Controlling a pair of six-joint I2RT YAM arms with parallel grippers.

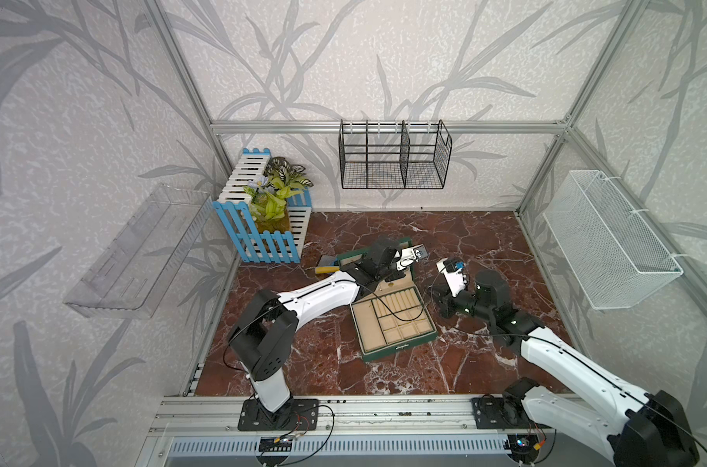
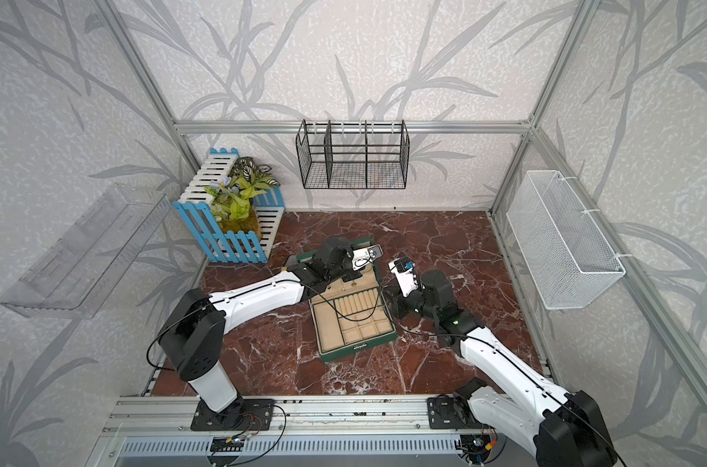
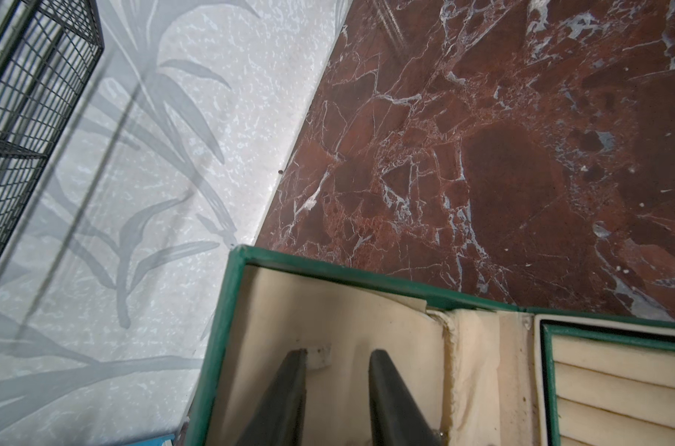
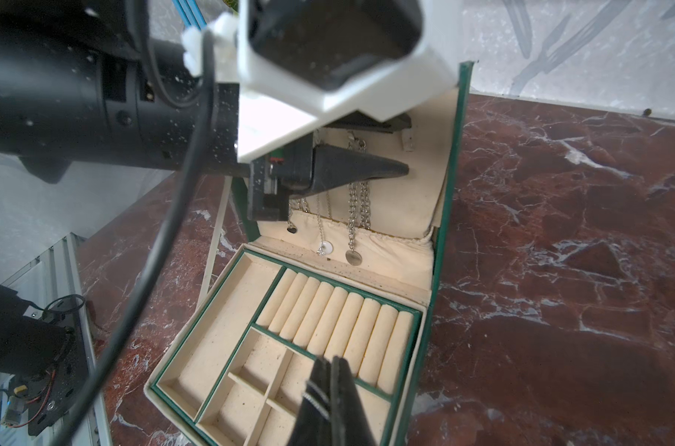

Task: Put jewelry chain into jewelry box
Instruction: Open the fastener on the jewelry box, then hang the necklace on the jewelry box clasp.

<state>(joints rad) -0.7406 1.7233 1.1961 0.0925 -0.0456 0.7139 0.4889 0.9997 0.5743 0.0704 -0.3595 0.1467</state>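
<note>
The right claw [image 4: 331,361], its black fingers pressed together, hangs over the small compartments of the dark green hinged jewelry box [image 4: 427,340] with cream lining. The left claw [image 3: 338,355] is at the raised lid, fingers a narrow gap apart. One finger crosses a silver link chain [image 4: 357,208] with a round pendant that hangs on the lid lining beside two finer chains [image 4: 320,228]. The box stands open on the red-brown marble counter [image 4: 560,270].

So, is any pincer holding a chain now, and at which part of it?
Not visibly. The left pincer stands open inside the jewelry box lid, at the hanging chains; the right pincer is shut on nothing visible.
</note>
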